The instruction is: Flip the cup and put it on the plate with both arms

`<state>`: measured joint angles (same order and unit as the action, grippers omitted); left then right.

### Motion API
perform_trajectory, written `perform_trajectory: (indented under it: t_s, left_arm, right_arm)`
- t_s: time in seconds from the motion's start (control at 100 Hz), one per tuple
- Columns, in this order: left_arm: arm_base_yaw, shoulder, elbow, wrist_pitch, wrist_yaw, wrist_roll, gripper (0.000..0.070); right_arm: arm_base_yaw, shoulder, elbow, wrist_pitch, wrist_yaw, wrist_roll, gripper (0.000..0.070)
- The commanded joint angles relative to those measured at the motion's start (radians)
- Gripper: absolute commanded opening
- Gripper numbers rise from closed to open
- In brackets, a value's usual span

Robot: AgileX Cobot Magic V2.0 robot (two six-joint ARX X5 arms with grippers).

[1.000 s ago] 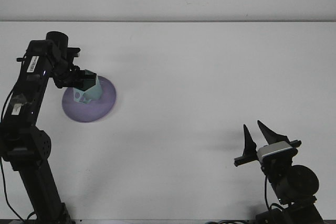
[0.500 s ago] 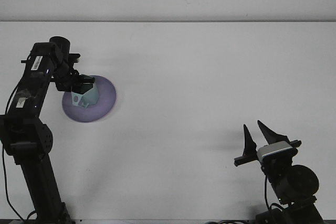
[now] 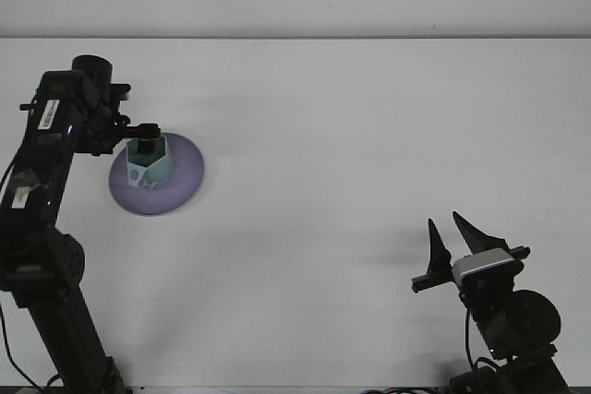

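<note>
My left arm leans over the bench's left edge, its gripper (image 3: 145, 143) at the pale green paper cup (image 3: 150, 165) on the round purple plate (image 3: 181, 182); I cannot tell its grip.

My right gripper (image 3: 452, 235) stands spread, near the bench's front right corner.

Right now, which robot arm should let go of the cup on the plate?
The left arm. Its gripper is right at the cup, which sits on the purple plate. The right gripper is open, far away near the table's front edge, holding nothing.

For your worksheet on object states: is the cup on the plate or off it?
On it. The cup sits within the purple plate, whose rim shows around it.
</note>
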<state>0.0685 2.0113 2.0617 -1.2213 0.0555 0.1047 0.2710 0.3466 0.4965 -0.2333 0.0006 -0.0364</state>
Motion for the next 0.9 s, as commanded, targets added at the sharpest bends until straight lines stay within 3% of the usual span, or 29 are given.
perform_trajectory:
  t_s: [0.0, 0.2, 0.25, 0.35, 0.4, 0.47, 0.66, 0.89]
  left_arm:
    - [0.003, -0.077, 0.024, -0.006, -0.002, -0.013, 0.0555]
    - [0.003, -0.336, 0.024, 0.06, 0.002, -0.023, 0.0515]
    - [0.003, -0.4, 0.024, 0.067, 0.022, -0.023, 0.0396]
    - [0.003, -0.513, 0.024, 0.065, 0.095, -0.02, 0.0]
    - [0.003, -0.565, 0.023, 0.063, 0.106, -0.018, 0.001]
    - [0.003, -0.629, 0.012, 0.063, 0.106, -0.016, 0.0012]
    - [0.006, -0.845, -0.251, 0.14, 0.082, 0.001, 0.0012]
    - [0.005, -1.274, -0.933, 0.716, 0.074, -0.018, 0.0012]
  right_arm:
    - [0.002, 0.001, 0.004, 0.008, 0.0, 0.014, 0.028]
    - [0.002, 0.001, 0.004, 0.002, 0.001, 0.014, 0.028]
    - [0.002, 0.001, 0.004, 0.0, 0.002, 0.014, 0.028]
    - [0.002, 0.001, 0.004, 0.0, 0.049, 0.014, 0.0245]
    - [0.002, 0.001, 0.004, -0.002, 0.082, 0.014, 0.0172]
    - [0.002, 0.001, 0.005, -0.016, 0.127, 0.016, 0.0]
    - [0.002, 0.001, 0.004, -0.073, 0.211, 0.101, 0.0]
    - [0.002, 0.001, 0.002, -0.042, 0.249, 0.085, 0.0]
